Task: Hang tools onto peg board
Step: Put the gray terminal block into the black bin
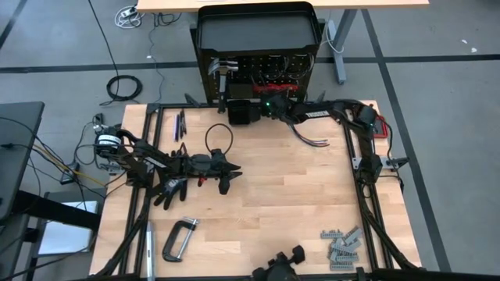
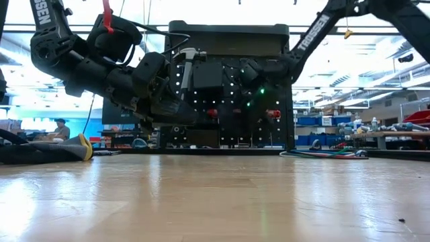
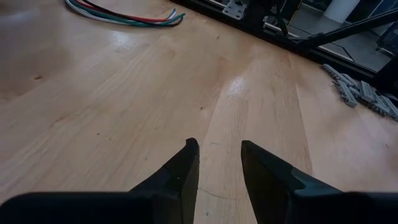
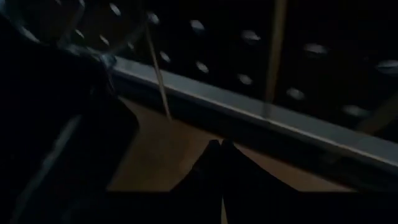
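Note:
The black peg board stands upright at the table's far edge. A steel-headed hammer and red-handled drivers hang on its front. My right gripper is shut with nothing in it, close before the board's foot, above the table. My left gripper is open over bare wood at the table's left middle, with nothing between its fingers. A grey C-clamp lies flat near the front left. Grey metal pieces lie at the front right.
A black glove lies beside my left arm. A small black box stands before the board. Coloured cables lie near the right arm. Thin tools lie at the far left.

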### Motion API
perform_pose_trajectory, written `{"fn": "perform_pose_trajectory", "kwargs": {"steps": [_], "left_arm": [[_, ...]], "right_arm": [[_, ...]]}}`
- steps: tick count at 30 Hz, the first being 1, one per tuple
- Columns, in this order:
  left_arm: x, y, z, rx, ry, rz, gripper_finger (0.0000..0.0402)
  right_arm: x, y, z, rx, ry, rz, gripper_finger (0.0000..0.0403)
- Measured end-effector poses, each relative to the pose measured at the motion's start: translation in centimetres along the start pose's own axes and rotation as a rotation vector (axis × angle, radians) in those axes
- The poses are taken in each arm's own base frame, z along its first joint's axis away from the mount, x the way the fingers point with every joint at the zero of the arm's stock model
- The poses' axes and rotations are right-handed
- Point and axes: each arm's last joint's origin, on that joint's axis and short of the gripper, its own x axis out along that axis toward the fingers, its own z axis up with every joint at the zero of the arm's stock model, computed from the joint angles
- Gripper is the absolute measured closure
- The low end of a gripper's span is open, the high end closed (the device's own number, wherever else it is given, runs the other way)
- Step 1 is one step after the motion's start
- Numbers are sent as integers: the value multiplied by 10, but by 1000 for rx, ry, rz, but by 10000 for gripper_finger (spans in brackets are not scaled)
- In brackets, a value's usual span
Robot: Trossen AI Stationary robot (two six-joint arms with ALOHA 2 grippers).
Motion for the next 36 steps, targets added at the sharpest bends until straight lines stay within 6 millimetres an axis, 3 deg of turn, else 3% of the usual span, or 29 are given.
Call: {"fn": "perform_pose_trajectory", "kwargs": {"steps": [4,7,11,16,22,29,36], "left_arm": [[0,0,0,3,-3,-2,277],[0,0,0,14,-3,-6,277],[0,-1,1,28,-4,-32,277],[0,-3,4,28,-34,-51,277],[-1,-11,2,75,-26,-116,277],[-12,-52,-2,50,-56,-392,277],[-30,-92,-25,31,-112,-281,277]], "right_arm": [[-26,6,-6,-66,92,-118,398],[-57,15,-20,-163,181,-197,398],[-114,34,-48,-230,300,-174,397],[-192,59,-97,-343,539,0,386],[-277,69,-154,-448,865,70,343],[-353,68,-211,-587,1163,180,259],[-403,58,-246,-712,1243,282,179]]}}
